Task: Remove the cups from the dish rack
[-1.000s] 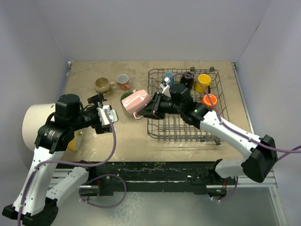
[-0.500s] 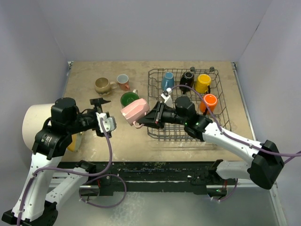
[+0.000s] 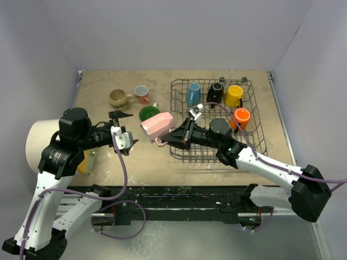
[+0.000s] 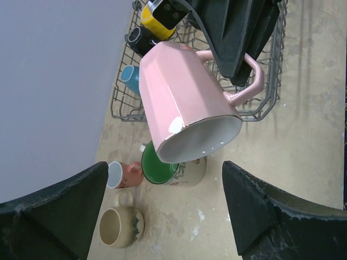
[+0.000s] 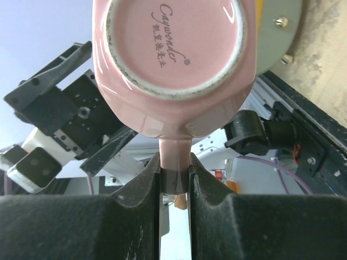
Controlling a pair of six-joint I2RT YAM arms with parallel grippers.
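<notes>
Four mugs [image 3: 234,95] are seated in dish rack [image 3: 198,153]. Pink mug [image 3: 157,125] is clamped by its handle in right gripper [image 5: 173,174], held aloft just left of rack. Left gripper [image 3: 123,130] is spread wide.

Eight handled ceramic mugs in all. Four sit in the single dark grey wire dish rack [image 3: 254,132] at upper right: blue mug [image 3: 193,93], black mug [image 3: 217,89], yellow mug [image 3: 234,95] and orange mug [image 3: 241,116]. Three stand outside it at upper left: tan mug [image 3: 118,98], salmon mug [image 3: 142,94] and cream mug with green inside [image 3: 147,114]. One pink mug [image 3: 157,125] is mid-frame. One big cream cylinder [image 3: 40,142] is at the left edge.
</notes>
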